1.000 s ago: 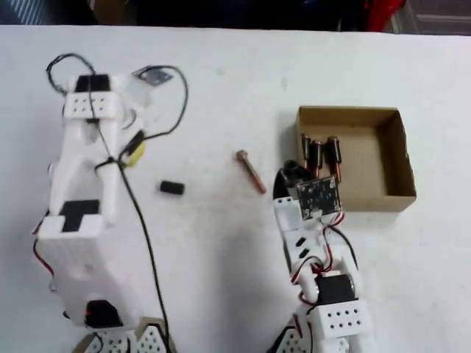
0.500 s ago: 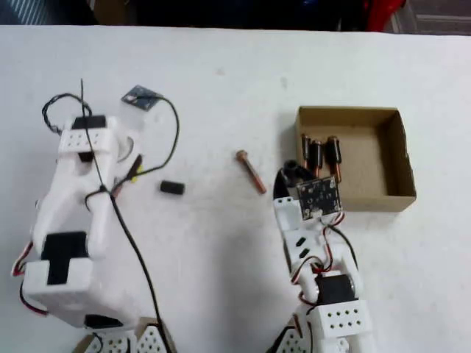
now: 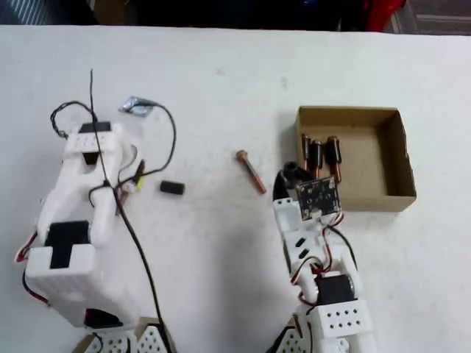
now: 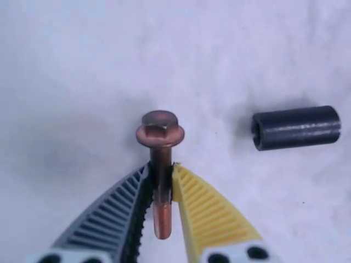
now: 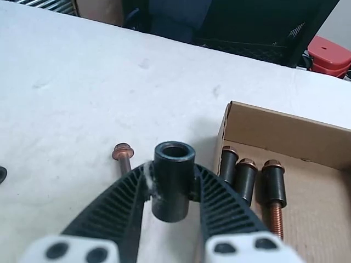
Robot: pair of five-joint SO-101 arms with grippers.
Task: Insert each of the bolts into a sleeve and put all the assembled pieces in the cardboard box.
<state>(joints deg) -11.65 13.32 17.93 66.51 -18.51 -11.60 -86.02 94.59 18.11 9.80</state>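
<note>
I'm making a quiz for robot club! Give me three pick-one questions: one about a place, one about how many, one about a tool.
1. How many assembled pieces lie in the cardboard box? A) one B) three C) five
2. Where is the loose sleeve? A) in the box B) on the table C) atop an arm
3. What is the left tool doing? A) gripping a bolt B) hanging open C) gripping a sleeve
Answers: 1 B, three lie side by side; 2 B, it lies on the white table; 3 A, it pinches the bolt's shaft.
</note>
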